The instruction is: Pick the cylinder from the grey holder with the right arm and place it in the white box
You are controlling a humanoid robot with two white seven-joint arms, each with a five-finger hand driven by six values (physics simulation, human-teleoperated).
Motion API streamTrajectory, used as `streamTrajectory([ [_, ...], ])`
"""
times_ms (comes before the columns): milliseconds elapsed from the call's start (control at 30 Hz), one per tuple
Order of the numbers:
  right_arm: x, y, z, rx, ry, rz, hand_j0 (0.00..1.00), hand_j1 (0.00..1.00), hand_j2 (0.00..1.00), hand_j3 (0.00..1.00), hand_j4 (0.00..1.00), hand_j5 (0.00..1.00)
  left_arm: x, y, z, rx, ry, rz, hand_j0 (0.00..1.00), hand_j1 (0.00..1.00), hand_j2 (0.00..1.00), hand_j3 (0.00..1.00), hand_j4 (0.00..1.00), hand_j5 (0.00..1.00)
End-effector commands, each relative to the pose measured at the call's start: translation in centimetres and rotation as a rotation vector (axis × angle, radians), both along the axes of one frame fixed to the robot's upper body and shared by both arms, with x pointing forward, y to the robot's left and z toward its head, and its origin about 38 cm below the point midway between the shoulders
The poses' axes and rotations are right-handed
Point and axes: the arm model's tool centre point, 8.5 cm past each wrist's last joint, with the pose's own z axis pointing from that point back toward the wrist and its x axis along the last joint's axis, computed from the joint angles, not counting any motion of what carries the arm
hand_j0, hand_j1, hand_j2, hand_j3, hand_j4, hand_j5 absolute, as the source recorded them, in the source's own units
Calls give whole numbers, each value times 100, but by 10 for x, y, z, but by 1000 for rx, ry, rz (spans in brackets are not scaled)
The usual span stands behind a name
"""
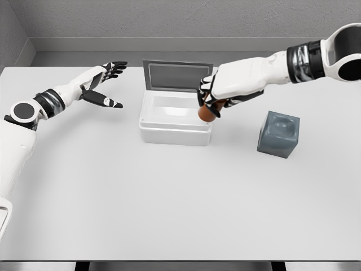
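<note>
We've got the pick done, as far as we can judge: the grey holder (278, 134) sits alone on the bench (169, 214) w/ its top recess vacant, and the cylinder (207, 113), brown-orange, is up in our right hand (217, 93), fingers (204, 99) wrapped round its upper part so only the lower end shows. It hangs just at the right rim of the white box (176, 118), whose lid stands open at the back; it looks not quite over the inside yet, though from this angle we can't be sure. Left to do: carry it a bit further left over the opening, lower, let go. Left hand (104, 84) hovers well left of the box, fingers spread, holding nothing. No brands, labels or writing visible anywhere.
</note>
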Motion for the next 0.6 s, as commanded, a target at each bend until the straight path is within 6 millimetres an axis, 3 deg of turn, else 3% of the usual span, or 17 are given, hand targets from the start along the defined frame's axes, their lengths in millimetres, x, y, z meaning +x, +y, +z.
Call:
streamTrajectory([
  [0,4,8,-2,-2,6,4,35,35,35,35,35,35,0,0,1,-9,-2,4,100,100,100,100,100,100],
  [167,18,1,-3,-8,3,-43,35,35,35,35,35,35,0,1,1,-8,-2,4,100,100,100,100,100,100],
  [333,25,16,-9,-19,13,-33,35,35,35,35,35,35,0,1,0,-7,-1,3,100,100,100,100,100,100],
  [567,36,12,-15,-83,15,-65,35,35,35,35,35,35,-1,1,0,-7,-1,2,100,100,100,100,100,100],
])
